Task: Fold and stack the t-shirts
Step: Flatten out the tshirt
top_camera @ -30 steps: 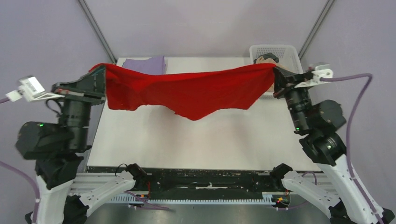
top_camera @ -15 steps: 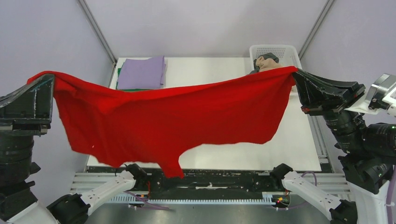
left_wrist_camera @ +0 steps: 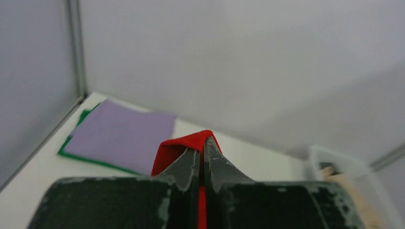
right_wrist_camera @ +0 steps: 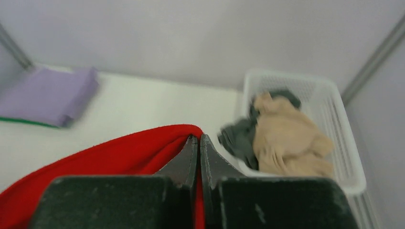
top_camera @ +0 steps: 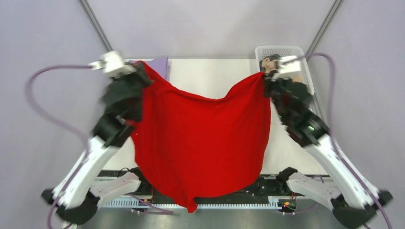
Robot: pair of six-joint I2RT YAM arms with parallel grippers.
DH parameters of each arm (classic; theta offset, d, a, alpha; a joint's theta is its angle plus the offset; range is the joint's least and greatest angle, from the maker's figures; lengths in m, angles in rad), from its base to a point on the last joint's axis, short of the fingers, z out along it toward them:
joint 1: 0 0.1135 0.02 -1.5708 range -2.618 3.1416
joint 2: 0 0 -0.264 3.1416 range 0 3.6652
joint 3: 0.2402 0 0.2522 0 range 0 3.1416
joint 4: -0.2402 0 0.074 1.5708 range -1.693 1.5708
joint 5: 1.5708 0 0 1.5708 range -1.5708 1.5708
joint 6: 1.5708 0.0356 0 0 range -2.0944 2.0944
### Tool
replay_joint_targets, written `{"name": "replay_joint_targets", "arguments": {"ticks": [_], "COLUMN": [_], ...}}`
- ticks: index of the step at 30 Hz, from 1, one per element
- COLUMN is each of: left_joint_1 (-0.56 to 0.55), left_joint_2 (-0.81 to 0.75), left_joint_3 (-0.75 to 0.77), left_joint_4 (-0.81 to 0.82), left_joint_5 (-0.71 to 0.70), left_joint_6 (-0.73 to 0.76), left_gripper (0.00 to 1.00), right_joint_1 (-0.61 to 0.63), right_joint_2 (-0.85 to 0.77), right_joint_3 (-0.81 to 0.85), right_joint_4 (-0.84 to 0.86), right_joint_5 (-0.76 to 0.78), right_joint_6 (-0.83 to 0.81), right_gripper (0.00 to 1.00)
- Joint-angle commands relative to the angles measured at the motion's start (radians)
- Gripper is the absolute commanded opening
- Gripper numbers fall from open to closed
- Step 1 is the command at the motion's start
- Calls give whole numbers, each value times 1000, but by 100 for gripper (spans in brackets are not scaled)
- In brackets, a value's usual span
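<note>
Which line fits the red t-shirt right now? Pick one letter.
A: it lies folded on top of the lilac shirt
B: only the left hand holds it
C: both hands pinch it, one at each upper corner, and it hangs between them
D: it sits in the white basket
C: the left hand and the right hand are each shut on a corner of the red t-shirt, which hangs spread between them.

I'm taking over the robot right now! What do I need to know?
Left pincer: shut on one corner of the red t-shirt.
Right pincer: shut on another corner.
The shirt hangs spread between them over the table.
Done: the lilac t-shirt lies folded on the green t-shirt at the far left corner.
Left: lay the red one flat, fold it and stack it on top.
More clothes sit in the white basket.
</note>
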Motion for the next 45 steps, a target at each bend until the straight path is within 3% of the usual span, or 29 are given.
{"name": "replay_joint_targets", "arguments": {"ticks": [1, 5, 10, 16, 23, 24, 26, 27, 28, 29, 33, 35, 41, 45], "left_joint_1": [86, 244, 301, 333, 348, 350, 356, 358, 359, 360, 359, 359, 356, 346], "left_joint_2": [222, 476, 740, 942, 1109, 1127, 1172, 1197, 1217, 1232, 1246, 1213, 1020, 866], "left_joint_3": [-188, -200, -143, -9, 146, 174, 238, 274, 305, 339, 417, 398, 224, -10], "left_joint_4": [108, 81, 142, 113, 76, 64, 30, 8, -10, -31, -102, -107, -102, -16], "left_joint_5": [-253, -29, 101, 167, 188, 188, 193, 197, 207, 216, 287, 323, 418, 516], "left_joint_6": [24, -100, -111, -120, -140, -145, -154, -155, -155, -154, -161, -171, -231, -290], "left_gripper": [6, 2, 2, 2, 3, 5, 28, 53, 85, 99, 100, 100, 100, 100], "right_joint_1": [-11, -66, -130, -162, -172, -174, -179, -181, -182, -184, -183, -183, -185, -184], "right_joint_2": [223, 442, 656, 829, 928, 942, 973, 989, 1002, 1013, 1007, 984, 901, 901], "right_joint_3": [-167, -183, -153, -77, -18, -6, 28, 49, 65, 83, 106, 85, -2, -44], "right_joint_4": [39, 125, 214, 268, 349, 357, 362, 355, 350, 341, 311, 312, 331, 357], "right_joint_5": [351, 371, 235, 205, 274, 281, 300, 313, 327, 335, 276, 214, -3, -98], "right_joint_6": [39, 58, 61, 43, -13, -19, -33, -37, -42, -45, -46, -41, -12, 13], "right_gripper": [0, 0, 1, 6, 9, 11, 15, 16, 18, 28, 67, 96, 98, 98]}}
